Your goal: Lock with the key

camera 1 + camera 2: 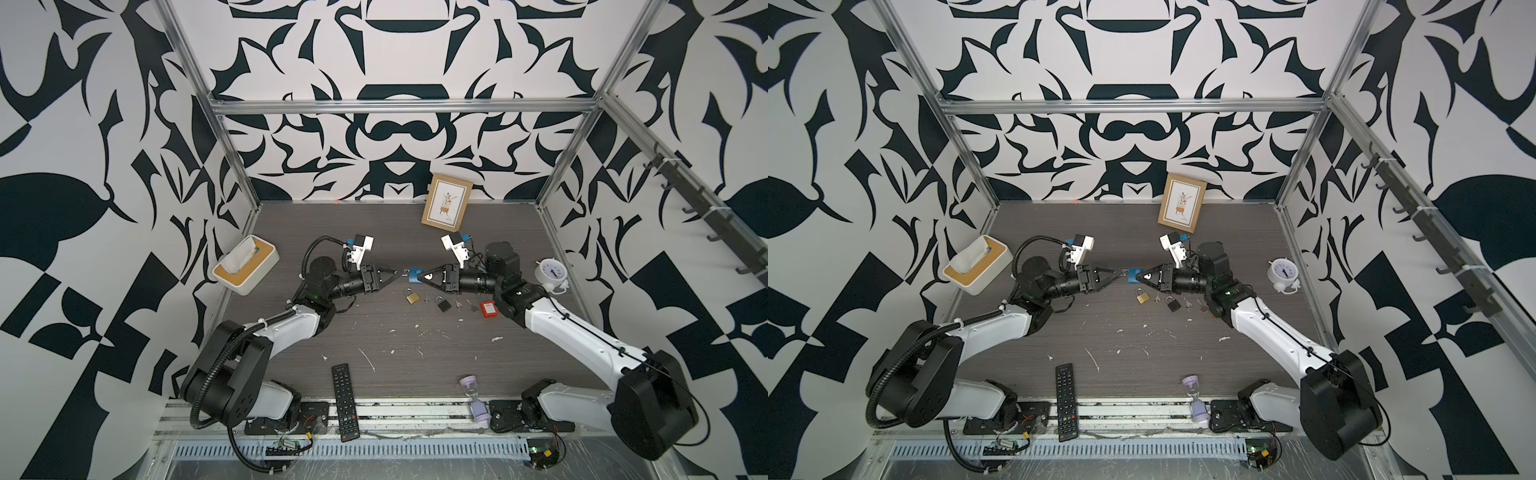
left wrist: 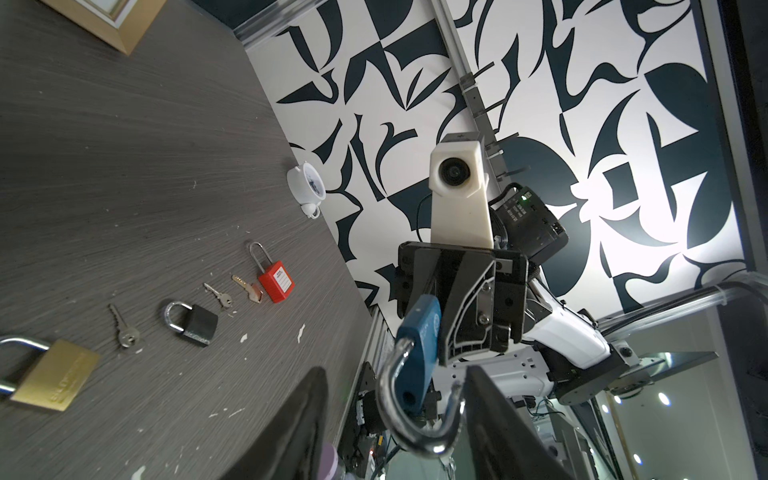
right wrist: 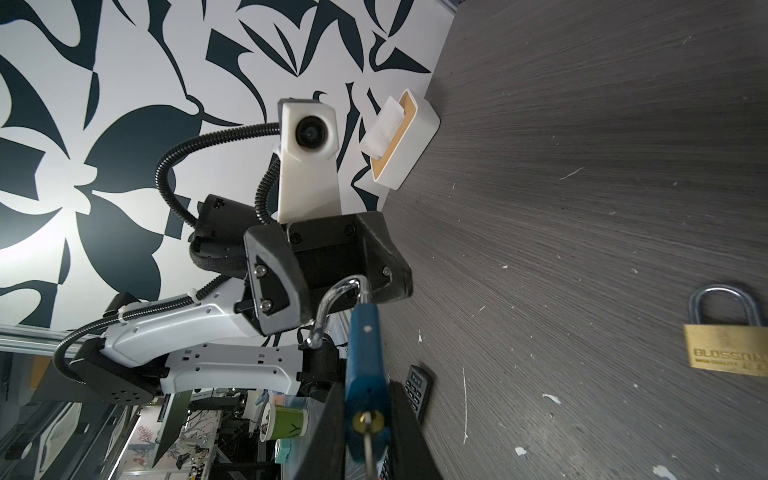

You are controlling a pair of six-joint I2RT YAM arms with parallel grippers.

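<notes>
Right wrist view showed the right gripper clamped on the flat sides of a blue padlock with a rectangular body, and a thin metal key stood in its brass keyway. The lock's silver steel shackle was swung open, one leg free of the body. Seen from the left wrist, the left gripper had its two black fingers parted on either side of the shackle's bend, with a clear gap on one side, so it was not yet squeezing. Both top views placed the lock in the air over the middle of the dark wood-grain table, between the two gripper tips. Near it on the table lay a brass padlock, a black padlock and a red padlock, with loose silver keys between them.
</notes>
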